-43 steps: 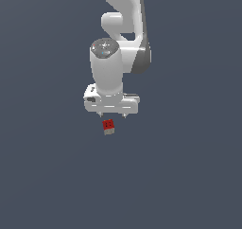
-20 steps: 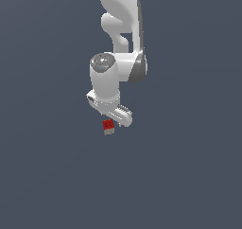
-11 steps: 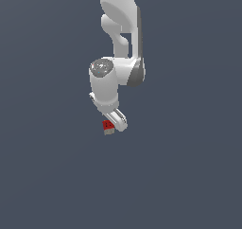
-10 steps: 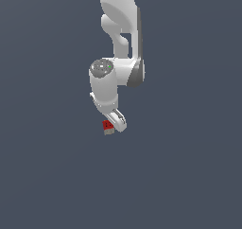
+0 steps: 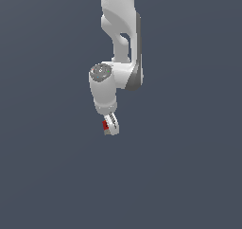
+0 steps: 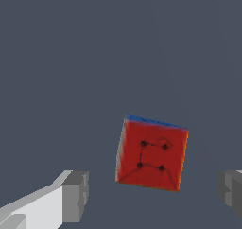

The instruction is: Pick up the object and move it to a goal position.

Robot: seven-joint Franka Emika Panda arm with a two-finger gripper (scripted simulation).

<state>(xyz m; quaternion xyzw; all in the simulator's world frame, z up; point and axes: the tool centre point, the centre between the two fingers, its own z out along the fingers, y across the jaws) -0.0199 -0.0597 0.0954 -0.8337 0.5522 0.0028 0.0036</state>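
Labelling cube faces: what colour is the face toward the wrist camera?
Red with dark marks, clearest in the wrist view: cube.

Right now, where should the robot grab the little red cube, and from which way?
Best guess: from straight above, pinching two opposite side faces of the cube. In the wrist view its red top faces the camera and it sits between the open gripper fingers, not touching either. The cube is turned a little askew, so a small wrist twist would probably set the pads flat on its sides.
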